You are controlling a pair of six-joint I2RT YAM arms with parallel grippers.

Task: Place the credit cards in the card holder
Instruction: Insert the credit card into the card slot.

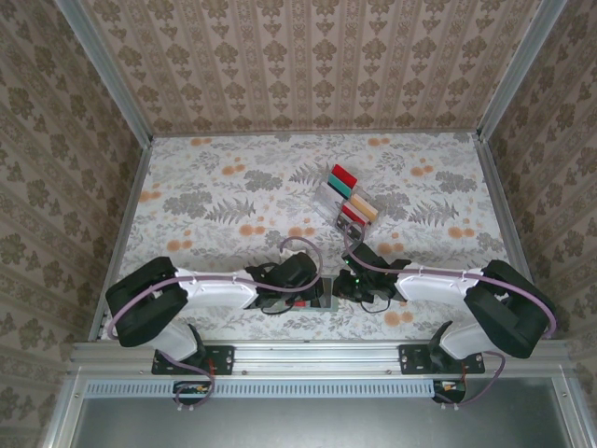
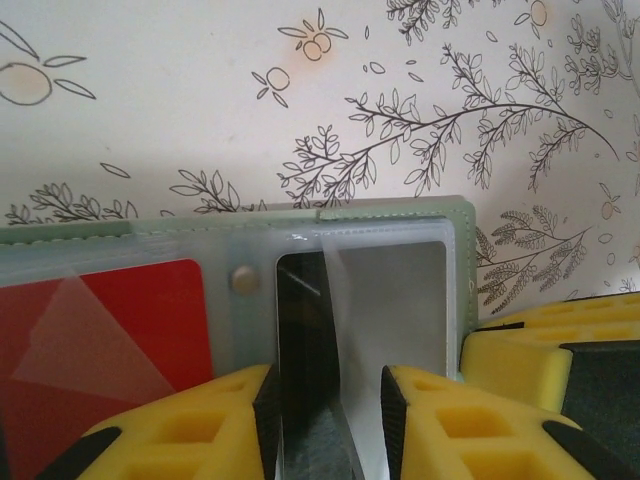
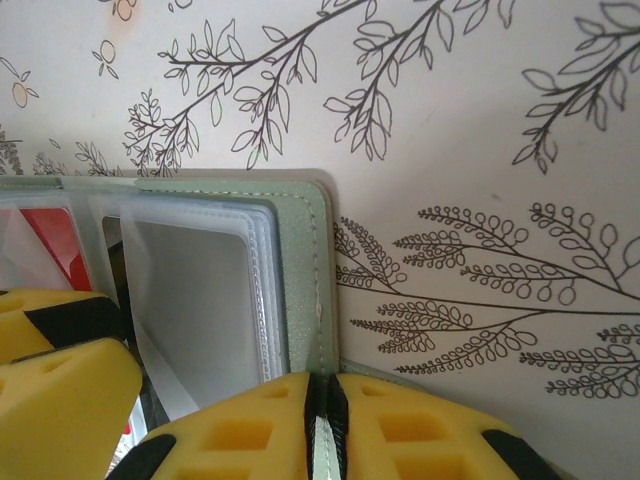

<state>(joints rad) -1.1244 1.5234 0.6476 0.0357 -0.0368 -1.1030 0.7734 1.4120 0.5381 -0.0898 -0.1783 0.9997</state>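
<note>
Jaws at the card holder (image 3: 300,260) — left feeds, right anchors.
Right gripper (image 3: 325,420) clamps its cover edge; left gripper (image 2: 330,420), part-open, straddles a black card (image 2: 300,330) already mostly inside the pocket (image 2: 395,300) — grip uncertain.

Card holder (image 2: 400,208): matt grey-green leather-like cover, stitched edge. Inner sleeves (image 2: 395,300): clear glossy plastic, slightly creased, catching glare. Snap stud (image 2: 244,281): dull metal. Red card (image 2: 110,320): smooth plastic. Jaws: yellow matt moulded plastic with black rubbery pads (image 2: 268,420). Desk (image 2: 200,100): smooth matt floral-print covering. Frame rails (image 1: 317,357): brushed aluminium.
</note>
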